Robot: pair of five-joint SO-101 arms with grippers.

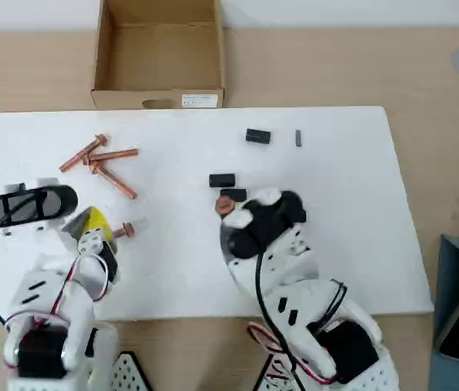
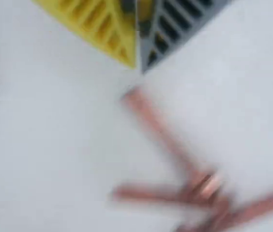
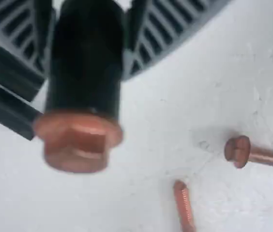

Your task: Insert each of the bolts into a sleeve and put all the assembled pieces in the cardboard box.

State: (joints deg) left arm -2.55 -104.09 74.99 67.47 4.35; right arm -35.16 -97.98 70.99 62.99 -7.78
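The wooden desk (image 1: 425, 73) carries a white sheet (image 1: 335, 261). Beyond the sheet's far edge, at about 11 o'clock, stands the cardboard box (image 1: 132, 98), open and with nothing in it, so no assembled piece has been delivered. Near the sheet's middle the right tool (image 3: 85, 48) pinches a black held sleeve (image 3: 85, 82), and a copper bolt head (image 3: 77, 142) shows at the sleeve's end. By the look of it the first pair is joined and has only to be carried to the box. The left tool (image 2: 137, 62), at 8 o'clock on the sheet, has its yellow and grey fingers pressed together at the tips with nothing between them, and it hangs just short of the loose bolts. None of those bolts has a sleeve on it. A heap of bolts (image 1: 99, 160), three and crossed over one another, lies at 10 o'clock, and a single bolt (image 1: 124, 230) lies apart at 8 o'clock, near the left tool. Three sleeves lie free. A pair of sleeves (image 1: 221, 180) sits side by side just at 12 o'clock of the right tool, and a lone sleeve (image 1: 258, 136) lies at 1 o'clock on the sheet. A thin dark piece (image 1: 298, 138) near that one is too small to identify. As a judgement, the task is at an early stage: one assembly made, none boxed, and several bolts yet to be sleeved.
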